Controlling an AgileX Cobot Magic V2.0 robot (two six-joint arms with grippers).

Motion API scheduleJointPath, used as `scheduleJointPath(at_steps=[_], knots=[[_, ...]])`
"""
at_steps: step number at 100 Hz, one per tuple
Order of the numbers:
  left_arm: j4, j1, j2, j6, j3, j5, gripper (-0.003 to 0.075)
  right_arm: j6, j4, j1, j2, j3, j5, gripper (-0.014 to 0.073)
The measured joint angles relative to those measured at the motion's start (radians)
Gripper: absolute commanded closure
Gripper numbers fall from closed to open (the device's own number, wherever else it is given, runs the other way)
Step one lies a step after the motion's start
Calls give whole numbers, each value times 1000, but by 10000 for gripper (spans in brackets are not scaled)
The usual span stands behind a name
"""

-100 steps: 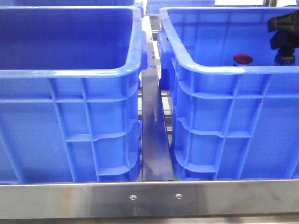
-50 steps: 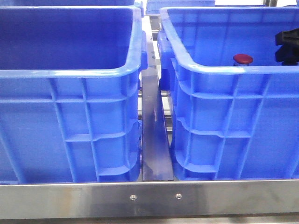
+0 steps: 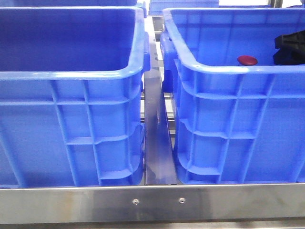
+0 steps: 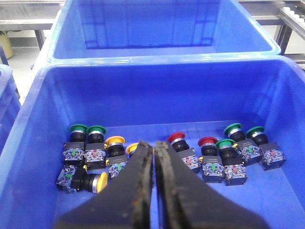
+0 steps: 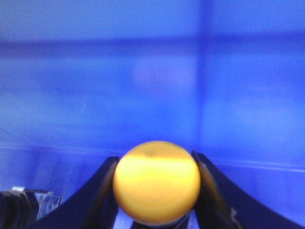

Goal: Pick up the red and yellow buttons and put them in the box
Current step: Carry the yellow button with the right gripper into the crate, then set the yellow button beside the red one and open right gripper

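Right hand [image 5: 155, 191] pinches yellow button [image 5: 156, 181] by its cap, low inside the right box [image 3: 224, 69] for release beside red button [image 3: 247, 60]. Left hand [image 4: 153, 157] pressed together, idle.

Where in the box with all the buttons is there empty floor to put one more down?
In the box, the buttons crowd a row along the far wall. Bare blue floor lies nearer, between that row and the near rim, either side of the left tool. The box behind shows nothing inside.
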Motion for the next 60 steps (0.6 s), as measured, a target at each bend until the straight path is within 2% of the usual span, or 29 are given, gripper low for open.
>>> scheduleJointPath(at_steps=[16,33,43,60], knots=[[0,0,0,0,0,0,739,-2,5,0,0,4,4,389],[0,0,0,0,0,0,739,-3,4,0,0,7,7,216],[0,0,0,0,0,0,739,-3,4,0,0,11,9,143],[0,0,0,0,0,0,739,2,2,0,-13,16,9,121]])
